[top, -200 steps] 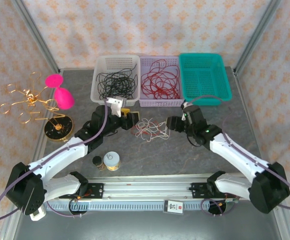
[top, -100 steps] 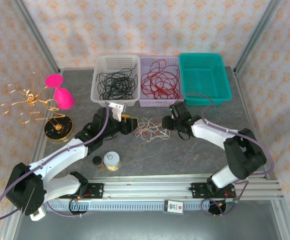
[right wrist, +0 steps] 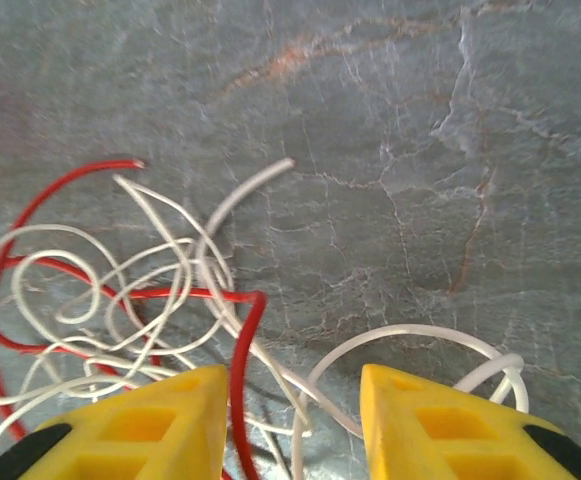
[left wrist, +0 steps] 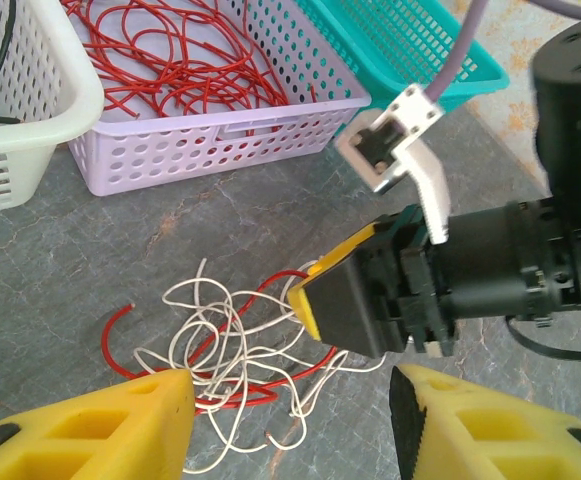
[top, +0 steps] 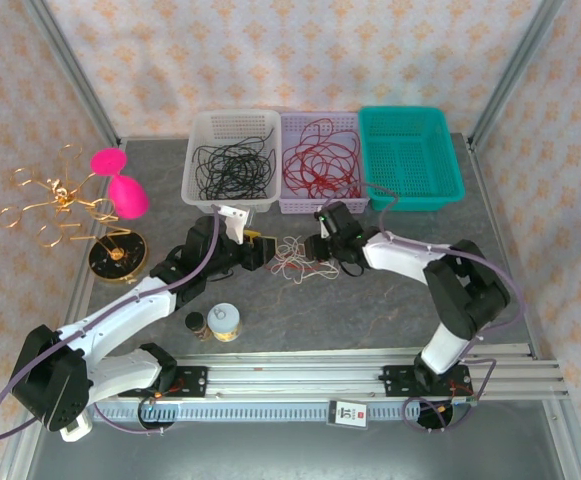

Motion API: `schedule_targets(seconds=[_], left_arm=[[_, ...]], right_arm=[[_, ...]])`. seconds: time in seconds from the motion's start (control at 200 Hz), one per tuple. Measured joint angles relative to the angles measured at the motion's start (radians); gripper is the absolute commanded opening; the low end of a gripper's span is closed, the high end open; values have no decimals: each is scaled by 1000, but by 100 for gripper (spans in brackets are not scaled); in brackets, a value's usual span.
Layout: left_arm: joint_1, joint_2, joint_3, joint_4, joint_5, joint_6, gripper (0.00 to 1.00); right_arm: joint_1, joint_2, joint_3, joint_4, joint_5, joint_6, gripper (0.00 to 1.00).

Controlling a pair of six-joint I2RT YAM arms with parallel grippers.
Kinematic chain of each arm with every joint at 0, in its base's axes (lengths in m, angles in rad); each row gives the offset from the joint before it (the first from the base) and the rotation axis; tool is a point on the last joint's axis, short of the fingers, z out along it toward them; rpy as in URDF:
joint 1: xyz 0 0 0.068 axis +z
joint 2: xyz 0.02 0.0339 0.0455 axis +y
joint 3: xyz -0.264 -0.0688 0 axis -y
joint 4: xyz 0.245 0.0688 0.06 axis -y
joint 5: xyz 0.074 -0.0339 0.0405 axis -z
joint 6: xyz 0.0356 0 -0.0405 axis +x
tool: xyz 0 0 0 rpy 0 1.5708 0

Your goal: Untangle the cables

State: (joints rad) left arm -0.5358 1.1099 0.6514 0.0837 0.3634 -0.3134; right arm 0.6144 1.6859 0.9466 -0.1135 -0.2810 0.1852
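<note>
Right wrist: my right fingers (right wrist: pixel 160 425) sit half-open astride a limp red strand (right wrist: pixel 240 360) of the cables (left wrist: pixel 230 345) heaped on the worktop (right wrist: pixel 420 150), left fingers (left wrist: pixel 120 420) wide, empty; light, springy stuff, so I'd pinch one free end.

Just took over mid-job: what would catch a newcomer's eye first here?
The off-white and red cable tangle in the middle of the table, with the left claw and right claw open on either side of it. Behind, a white basket holds black cables and a lavender basket red cables.
</note>
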Motion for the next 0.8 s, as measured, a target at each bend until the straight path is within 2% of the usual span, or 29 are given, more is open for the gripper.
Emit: schedule_targets(seconds=[0.065,0.24,0.445,0.611,0.801], left_arm=[[0,-2,0,-4,0,0,56],[0,-4,0,-5,0,0,54],[0,-5,0,0,6,1,54],[0,-37,4,14,62,28,57],[0,-48,55,18,121,69,57]], right_arm=[[0,23,6,3,-8,1,16],[12,13,18,6,0,7,0],[29,-188,-4,5,28,20,0],[29,-370,4,-5,50,-6,0],[29,-399,141,-83,58,-93,0]])
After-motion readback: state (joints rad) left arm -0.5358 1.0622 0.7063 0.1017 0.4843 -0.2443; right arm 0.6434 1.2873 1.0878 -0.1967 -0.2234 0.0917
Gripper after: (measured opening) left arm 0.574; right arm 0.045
